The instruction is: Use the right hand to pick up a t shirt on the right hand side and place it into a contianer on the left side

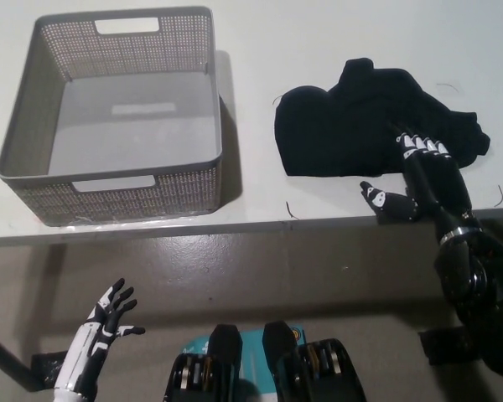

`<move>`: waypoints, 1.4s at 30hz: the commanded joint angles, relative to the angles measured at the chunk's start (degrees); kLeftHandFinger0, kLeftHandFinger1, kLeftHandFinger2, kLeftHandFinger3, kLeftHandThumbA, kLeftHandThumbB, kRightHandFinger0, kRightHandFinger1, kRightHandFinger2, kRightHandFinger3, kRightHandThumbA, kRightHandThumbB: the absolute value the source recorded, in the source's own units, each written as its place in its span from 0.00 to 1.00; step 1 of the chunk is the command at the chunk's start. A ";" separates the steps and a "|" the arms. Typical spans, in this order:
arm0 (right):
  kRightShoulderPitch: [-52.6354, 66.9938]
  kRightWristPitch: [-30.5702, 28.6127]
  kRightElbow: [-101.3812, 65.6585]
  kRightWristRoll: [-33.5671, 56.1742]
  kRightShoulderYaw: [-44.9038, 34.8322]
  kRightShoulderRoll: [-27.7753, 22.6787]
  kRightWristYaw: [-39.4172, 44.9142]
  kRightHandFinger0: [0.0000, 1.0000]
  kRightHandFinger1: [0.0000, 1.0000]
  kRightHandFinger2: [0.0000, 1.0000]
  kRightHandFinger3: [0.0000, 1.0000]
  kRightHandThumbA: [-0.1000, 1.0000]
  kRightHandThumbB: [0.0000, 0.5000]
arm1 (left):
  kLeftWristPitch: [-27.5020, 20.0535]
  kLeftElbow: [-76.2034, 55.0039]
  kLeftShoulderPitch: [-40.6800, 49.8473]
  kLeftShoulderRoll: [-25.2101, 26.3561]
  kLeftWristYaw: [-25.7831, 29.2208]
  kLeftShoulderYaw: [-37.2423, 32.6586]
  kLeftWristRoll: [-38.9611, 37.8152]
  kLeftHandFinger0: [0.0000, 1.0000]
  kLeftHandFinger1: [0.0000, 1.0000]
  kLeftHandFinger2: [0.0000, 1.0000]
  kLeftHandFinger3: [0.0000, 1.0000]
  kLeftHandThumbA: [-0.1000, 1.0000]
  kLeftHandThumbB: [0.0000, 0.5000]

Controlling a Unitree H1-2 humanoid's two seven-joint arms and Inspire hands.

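Note:
A crumpled black t-shirt [360,121] lies on the right part of the white table [318,33]. My black right hand [415,176] is open at the shirt's near edge, its fingertips [419,144] hovering above the cloth and the thumb spread out over the bare table. It grips nothing. A grey perforated basket [197,180] stands empty on the left part of the table. My white left hand [109,318] hangs open below the table edge at the lower left.
The table's front edge [235,228] runs across the picture below the basket and the shirt. A loose dark thread [291,211] lies on the table near that edge. Grey floor [277,276] shows beneath.

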 commanded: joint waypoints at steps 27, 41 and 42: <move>-11.14 2.82 10.55 -1.53 1.41 -1.13 -1.59 1.00 1.00 1.00 1.00 0.72 0.97 | 1.73 -2.60 -3.55 1.35 -1.51 -0.15 -0.79 0.61 0.86 1.00 1.00 0.95 0.83; -10.45 1.06 13.21 2.52 -1.79 1.18 -5.45 1.00 1.00 1.00 1.00 0.03 0.77 | 2.79 -3.29 -4.51 1.02 -1.42 -0.16 -1.09 0.61 0.86 0.99 1.00 0.93 0.72; -10.28 -0.77 13.84 3.18 -2.80 1.77 -7.87 0.99 1.00 1.00 1.00 0.00 0.65 | 2.78 -3.32 -4.46 1.09 -1.38 -0.13 -0.98 0.61 0.87 1.00 1.00 0.93 0.72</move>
